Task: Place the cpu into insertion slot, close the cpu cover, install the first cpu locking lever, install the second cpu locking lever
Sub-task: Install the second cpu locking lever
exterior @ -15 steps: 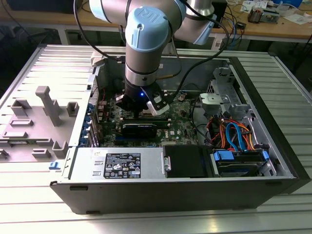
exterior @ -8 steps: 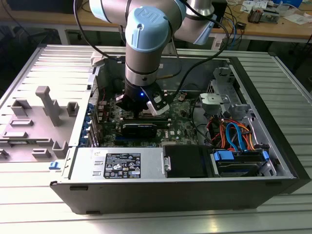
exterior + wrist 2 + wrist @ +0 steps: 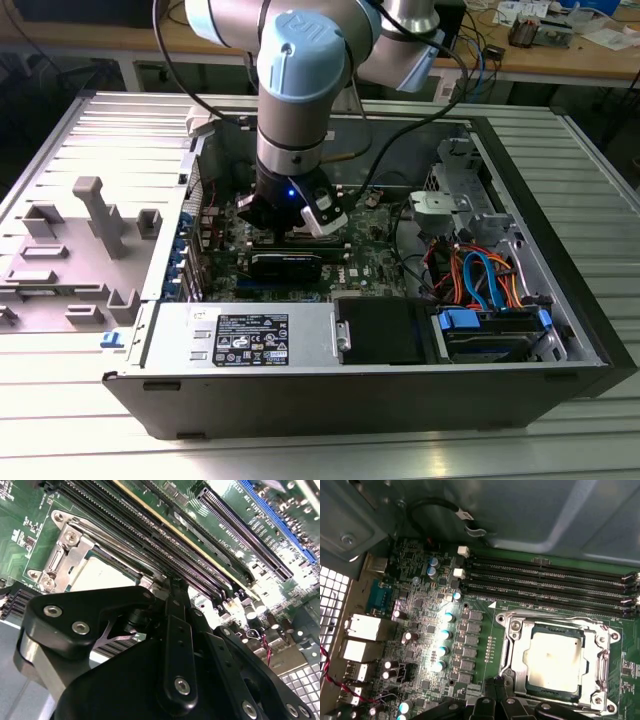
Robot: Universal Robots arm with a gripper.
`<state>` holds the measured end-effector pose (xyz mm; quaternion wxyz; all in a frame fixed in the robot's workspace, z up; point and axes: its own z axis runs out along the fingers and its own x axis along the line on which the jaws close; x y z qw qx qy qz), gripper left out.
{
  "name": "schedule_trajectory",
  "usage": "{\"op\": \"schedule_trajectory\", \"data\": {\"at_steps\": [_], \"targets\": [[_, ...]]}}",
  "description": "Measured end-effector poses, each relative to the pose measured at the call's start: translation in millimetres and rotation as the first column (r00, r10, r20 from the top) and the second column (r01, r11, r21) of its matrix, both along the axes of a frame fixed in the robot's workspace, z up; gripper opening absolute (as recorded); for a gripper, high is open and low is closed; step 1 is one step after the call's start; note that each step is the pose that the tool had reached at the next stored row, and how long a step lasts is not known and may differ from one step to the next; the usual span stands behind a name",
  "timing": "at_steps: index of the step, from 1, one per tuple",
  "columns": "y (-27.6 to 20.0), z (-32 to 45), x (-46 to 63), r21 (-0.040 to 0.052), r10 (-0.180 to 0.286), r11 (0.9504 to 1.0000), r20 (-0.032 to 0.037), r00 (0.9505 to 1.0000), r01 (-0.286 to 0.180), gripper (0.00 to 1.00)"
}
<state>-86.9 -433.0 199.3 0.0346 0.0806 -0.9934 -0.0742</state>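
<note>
The cpu [image 3: 552, 655], a dull silver square, lies in the insertion slot [image 3: 512, 625] on the green motherboard. The cpu cover [image 3: 603, 652], a silvery frame, lies flat around the chip. A thin lever rod [image 3: 555, 616] runs along the socket's edge beside the memory slots. My gripper [image 3: 495, 684] is shut, its black tip down at the socket's edge next to a corner of the cover. In the second wrist view the gripper [image 3: 170, 584] narrows to one tip just beside the cpu [image 3: 102, 575] and the cover [image 3: 65, 555]. In the exterior view the arm's wrist [image 3: 292, 195] reaches down into the open computer case.
Long black memory slots [image 3: 545, 580] run beside the socket. Capacitors and rear ports [image 3: 362, 630] are near it, and a black cable [image 3: 435, 505] loops by the case wall. The case holds a power supply [image 3: 250, 335] and drive bay cables [image 3: 480, 280]. A grey fixture [image 3: 80, 250] lies outside.
</note>
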Motion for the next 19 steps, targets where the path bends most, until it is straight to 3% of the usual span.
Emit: {"op": "schedule_trajectory", "data": {"at_steps": [10, 19], "targets": [[3.2, 20.3, 0.0, -0.0139, 0.0, 0.9999, -0.0003, 1.0, 0.0, 0.11], [3.4, 20.8, -0.1, -0.0163, 0.0, 0.9999, -0.0004, 1.0, 0.0, 0.11]]}}
